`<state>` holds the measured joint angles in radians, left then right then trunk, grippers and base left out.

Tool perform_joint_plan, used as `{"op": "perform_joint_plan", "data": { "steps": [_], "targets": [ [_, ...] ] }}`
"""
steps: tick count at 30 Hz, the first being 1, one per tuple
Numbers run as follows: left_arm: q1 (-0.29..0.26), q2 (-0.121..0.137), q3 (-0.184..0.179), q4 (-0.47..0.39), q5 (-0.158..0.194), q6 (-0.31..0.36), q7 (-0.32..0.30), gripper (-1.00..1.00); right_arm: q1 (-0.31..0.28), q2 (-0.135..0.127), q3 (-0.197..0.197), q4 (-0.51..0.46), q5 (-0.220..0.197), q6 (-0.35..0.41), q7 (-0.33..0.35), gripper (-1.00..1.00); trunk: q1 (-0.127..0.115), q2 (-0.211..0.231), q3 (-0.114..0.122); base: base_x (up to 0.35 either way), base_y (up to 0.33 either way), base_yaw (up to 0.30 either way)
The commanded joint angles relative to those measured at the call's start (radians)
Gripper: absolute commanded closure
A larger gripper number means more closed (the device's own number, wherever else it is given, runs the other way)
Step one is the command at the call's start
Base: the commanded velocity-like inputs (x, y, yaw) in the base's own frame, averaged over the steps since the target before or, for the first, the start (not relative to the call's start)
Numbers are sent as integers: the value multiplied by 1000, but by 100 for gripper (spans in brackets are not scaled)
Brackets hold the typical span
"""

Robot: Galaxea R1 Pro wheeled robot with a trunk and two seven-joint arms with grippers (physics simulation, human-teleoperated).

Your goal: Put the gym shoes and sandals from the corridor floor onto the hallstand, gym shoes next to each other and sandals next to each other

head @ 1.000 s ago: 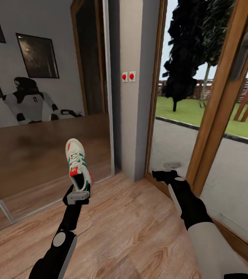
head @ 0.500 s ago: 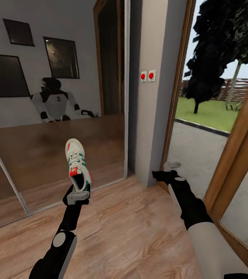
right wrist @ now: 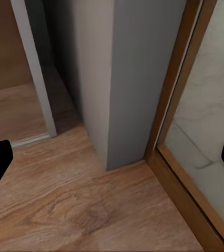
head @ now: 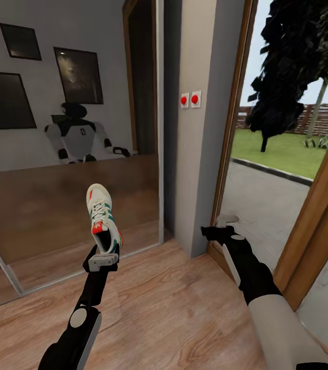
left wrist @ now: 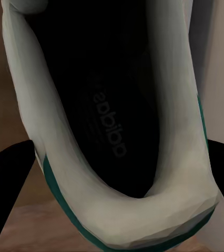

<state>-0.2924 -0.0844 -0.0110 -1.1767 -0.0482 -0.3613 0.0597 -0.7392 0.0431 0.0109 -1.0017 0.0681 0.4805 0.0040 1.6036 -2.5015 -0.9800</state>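
Carrying the sneaker (head: 103,221) clamped by its heel in the left gripper (head: 102,255) at 11 o'clock, toe up, calls for steady turning toward the rack, while the empty right gripper (head: 220,227) stays spread.

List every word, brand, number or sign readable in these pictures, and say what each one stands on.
"adidas": faint grey print on the dark insole of the gym shoe held in the left pincer, seen in the left wrist view.
A small mark on the chest of the robot's mirror reflection is too small to read.
The two red wall buttons carry no readable text.
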Motion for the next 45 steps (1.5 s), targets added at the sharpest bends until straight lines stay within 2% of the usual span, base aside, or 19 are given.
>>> {"op": "perform_joint_plan", "data": {
  "steps": [1, 7, 45],
  "targets": [
    [-1, 0, -1, 0, -5, -2, 6, 100, 0, 0, 1, -1, 7, 6, 0, -100, 0, 0, -1, 118, -241, 205],
    [-1, 0, -1, 0, -6, -2, 6, 100, 0, 0, 1, -1, 7, 6, 0, -100, 0, 0, -1, 35, -170, 274],
    [-1, 0, -1, -1, -4, -2, 6, 100, 0, 0, 1, -1, 7, 6, 0, -100, 0, 0, -1, 6, -32, 295]
  ]
}}
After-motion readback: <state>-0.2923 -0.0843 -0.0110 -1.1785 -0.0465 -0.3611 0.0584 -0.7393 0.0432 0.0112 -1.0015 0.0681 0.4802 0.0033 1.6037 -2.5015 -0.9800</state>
